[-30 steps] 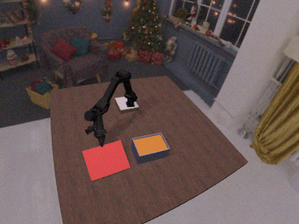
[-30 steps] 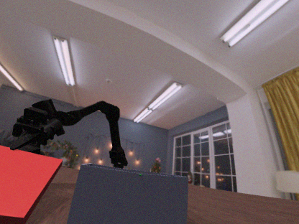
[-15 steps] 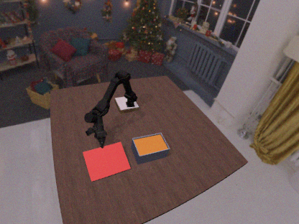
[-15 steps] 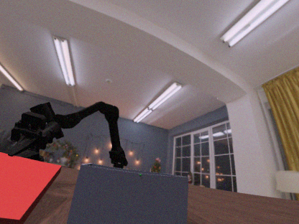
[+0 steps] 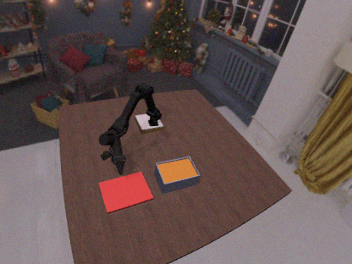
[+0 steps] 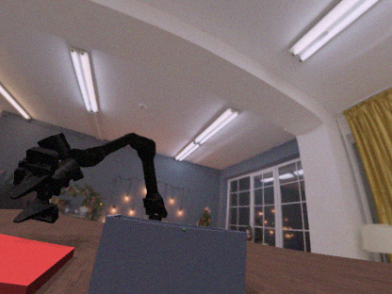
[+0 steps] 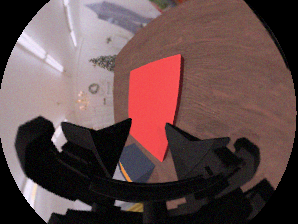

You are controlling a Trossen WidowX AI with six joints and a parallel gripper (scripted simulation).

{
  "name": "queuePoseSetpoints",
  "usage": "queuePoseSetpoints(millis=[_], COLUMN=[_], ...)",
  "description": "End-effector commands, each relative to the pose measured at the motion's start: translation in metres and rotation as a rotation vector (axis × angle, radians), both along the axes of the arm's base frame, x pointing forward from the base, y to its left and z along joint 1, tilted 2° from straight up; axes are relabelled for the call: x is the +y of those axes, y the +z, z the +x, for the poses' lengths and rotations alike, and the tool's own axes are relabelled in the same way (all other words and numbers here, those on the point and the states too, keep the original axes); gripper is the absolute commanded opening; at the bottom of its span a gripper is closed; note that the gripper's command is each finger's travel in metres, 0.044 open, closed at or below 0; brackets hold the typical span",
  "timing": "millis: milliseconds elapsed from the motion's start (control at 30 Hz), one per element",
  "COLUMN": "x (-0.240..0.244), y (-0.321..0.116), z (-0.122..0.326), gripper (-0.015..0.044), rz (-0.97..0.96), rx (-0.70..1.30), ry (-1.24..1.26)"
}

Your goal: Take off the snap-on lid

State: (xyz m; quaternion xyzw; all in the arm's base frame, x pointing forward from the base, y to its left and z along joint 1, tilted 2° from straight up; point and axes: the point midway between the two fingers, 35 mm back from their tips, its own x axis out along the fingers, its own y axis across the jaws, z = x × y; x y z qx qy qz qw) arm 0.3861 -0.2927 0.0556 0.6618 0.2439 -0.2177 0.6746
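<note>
The red lid (image 5: 125, 192) (image 6: 33, 259) (image 7: 152, 95) has its smooth face up and looks flat on the table (image 5: 169, 228) beside the storage box, with a gap between them. The dark blue box (image 5: 179, 184) (image 6: 170, 256) (image 7: 138, 161) stands upright with its top uncovered, showing an orange inside. My gripper (image 5: 120, 170) (image 6: 15, 207) (image 7: 148, 123) is open, at the lid's far edge in the top view. The fingers stand apart with nothing held between them. The lid's underside is hidden, and whether its whole rim touches the table is hard to tell.
The arm's base stands on a white-topped block (image 5: 144, 120) at the back of the table. The box is to the right of the lid in the top view. The table's left edge runs beyond the lid.
</note>
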Motion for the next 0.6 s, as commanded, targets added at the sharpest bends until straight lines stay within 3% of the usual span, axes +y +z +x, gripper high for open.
queuePoseSetpoints(millis=[0,167,567], x=[0.0,0.0,-0.001], y=[0.0,-0.001,-0.002], z=[-0.003,-0.013,-0.037], gripper=[0.0327,0.044,0.044], rz=[0.002,0.002,0.002], rx=[0.001,0.002,0.004], ry=[-0.004,-0.004,-0.004])
